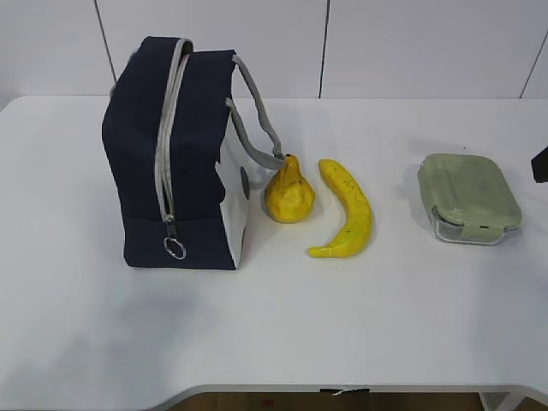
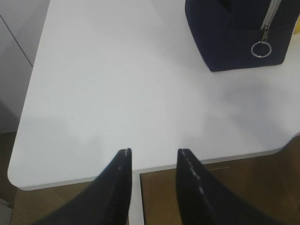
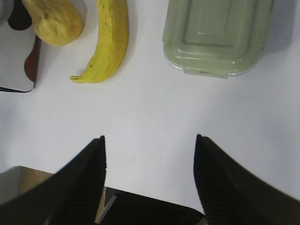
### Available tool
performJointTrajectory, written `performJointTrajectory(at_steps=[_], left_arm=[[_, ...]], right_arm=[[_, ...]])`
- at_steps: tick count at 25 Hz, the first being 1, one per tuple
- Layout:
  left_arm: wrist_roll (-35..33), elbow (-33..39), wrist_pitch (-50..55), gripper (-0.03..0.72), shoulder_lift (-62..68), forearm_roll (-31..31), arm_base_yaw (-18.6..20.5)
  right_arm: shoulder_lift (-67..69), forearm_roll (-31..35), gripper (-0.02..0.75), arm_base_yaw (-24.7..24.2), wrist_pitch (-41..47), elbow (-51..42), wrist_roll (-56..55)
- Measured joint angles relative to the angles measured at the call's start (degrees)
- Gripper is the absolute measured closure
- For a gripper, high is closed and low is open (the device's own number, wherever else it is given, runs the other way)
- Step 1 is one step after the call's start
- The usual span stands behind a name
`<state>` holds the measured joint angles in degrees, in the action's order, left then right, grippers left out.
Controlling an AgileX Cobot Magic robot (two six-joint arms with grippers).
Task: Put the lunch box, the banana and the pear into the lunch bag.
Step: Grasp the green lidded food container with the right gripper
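Both grippers hover apart over the table's (image 1: 282, 334) near edge, holding nothing: the left gripper (image 2: 153, 152) partly open, the right gripper (image 3: 150, 139) wider. Beyond, left to right: zipped bag (image 1: 175, 163), pear (image 1: 288, 193) beside it, banana (image 1: 347, 212), box (image 1: 468, 197) well right.

The lunch bag (image 2: 239, 33) is cut off at the top and right edge in the left wrist view. In the right wrist view, the pear (image 3: 54, 21) and the lunch box (image 3: 215, 35) lose their tops.
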<state>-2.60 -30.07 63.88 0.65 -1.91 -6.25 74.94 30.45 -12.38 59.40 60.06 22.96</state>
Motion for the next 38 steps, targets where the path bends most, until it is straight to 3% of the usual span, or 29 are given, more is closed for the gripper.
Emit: performJointTrajectory(at_steps=[6, 11, 14, 25, 32, 38], left_arm=[[0.0, 0.0, 0.0, 0.443, 0.0, -0.03, 0.0], [0.0, 0.0, 0.0, 0.443, 0.0, -0.03, 0.0], [0.0, 0.0, 0.0, 0.443, 0.0, -0.03, 0.0], [0.0, 0.0, 0.0, 0.444, 0.0, -0.13, 0.0], [0.0, 0.0, 0.0, 0.444, 0.0, -0.13, 0.0], [0.0, 0.0, 0.0, 0.444, 0.0, -0.13, 0.0]], right_arm=[[5.36, 10.42, 0.266, -7.53, 5.41, 0.0, 11.17], [11.83, 21.27, 0.266, -10.94, 9.07, 0.03, 20.77], [16.15, 24.42, 0.265, -12.36, 9.21, 0.88, 24.13], [22.68, 23.99, 0.267, -13.48, 9.21, 14.75, 25.01], [23.31, 21.41, 0.263, -13.48, 9.49, 15.46, 23.28], [28.8, 20.27, 0.196, -13.51, 9.62, 16.12, 15.13]])
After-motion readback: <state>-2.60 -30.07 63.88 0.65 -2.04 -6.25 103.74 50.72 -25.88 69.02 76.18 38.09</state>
